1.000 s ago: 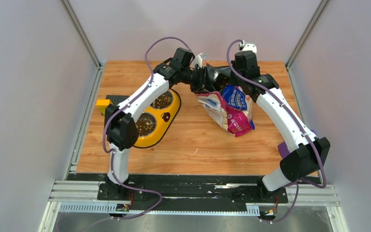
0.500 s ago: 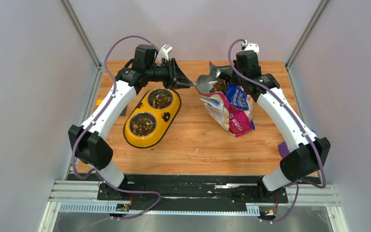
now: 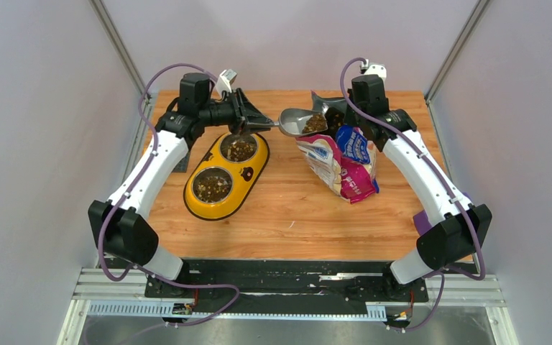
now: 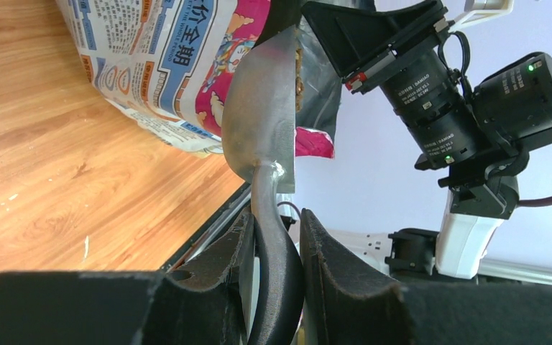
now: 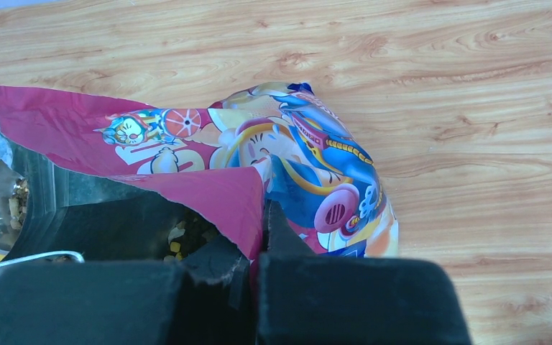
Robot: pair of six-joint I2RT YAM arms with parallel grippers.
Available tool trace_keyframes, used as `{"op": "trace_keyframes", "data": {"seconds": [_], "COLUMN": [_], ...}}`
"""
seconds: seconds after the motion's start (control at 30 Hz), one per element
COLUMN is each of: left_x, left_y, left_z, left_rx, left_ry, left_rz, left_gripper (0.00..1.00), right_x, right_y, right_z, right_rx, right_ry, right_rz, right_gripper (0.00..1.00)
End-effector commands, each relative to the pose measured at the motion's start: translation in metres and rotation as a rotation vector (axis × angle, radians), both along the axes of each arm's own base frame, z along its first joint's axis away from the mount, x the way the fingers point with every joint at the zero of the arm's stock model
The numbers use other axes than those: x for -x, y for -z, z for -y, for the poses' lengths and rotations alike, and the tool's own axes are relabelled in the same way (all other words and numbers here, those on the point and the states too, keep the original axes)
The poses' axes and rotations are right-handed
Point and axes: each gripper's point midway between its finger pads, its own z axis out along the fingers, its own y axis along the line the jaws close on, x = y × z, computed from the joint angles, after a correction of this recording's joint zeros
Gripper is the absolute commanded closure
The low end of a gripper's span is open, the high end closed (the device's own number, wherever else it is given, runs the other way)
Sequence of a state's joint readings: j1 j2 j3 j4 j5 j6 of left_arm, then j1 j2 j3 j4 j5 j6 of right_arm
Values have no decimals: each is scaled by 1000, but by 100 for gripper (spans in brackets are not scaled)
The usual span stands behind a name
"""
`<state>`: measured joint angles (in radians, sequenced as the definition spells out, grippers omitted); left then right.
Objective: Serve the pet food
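At the left gripper [image 4: 279,221], pinching the thin handle of the grey scoop [image 4: 262,108] with jaws set narrow on both its sides. Loaded with brown kibble [image 3: 315,123], held in the air between the yellow feeder [image 3: 257,167] and the bag [image 3: 341,162], just beside the bag's open mouth. At the right gripper [image 5: 262,226], pressed fully together on the torn pink edge of the bag. Slumped on the wooden table [image 3: 295,215], with more kibble seen inside. Also kibble in both steel bowls [image 3: 241,149] of the feeder.
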<state>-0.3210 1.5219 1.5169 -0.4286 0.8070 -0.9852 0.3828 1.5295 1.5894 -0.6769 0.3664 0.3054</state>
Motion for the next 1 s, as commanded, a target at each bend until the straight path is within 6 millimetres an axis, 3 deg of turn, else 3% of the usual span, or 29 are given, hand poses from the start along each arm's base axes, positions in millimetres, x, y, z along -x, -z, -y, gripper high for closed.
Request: {"op": "trace_keyframes", "data": {"seconds": [0.0,0.6,0.97], "left_x": [14,40,39], "left_y": [-39,-56,-42], "left_z": [-9,-43,-48], "left_rx": [92,249,275], "left_ry": [20,-56,-96], "left_rz": [112,162,165], "left_gripper": [100,100,100], "right_x": [3,-1,-5], "right_y": [-23,-26,-23], "right_z": [7,6,3], "right_rx": [-20,-14,-16], "right_ry": [29,28,23], "right_rz": [49,49,42], "right_gripper": [100,100,100]}}
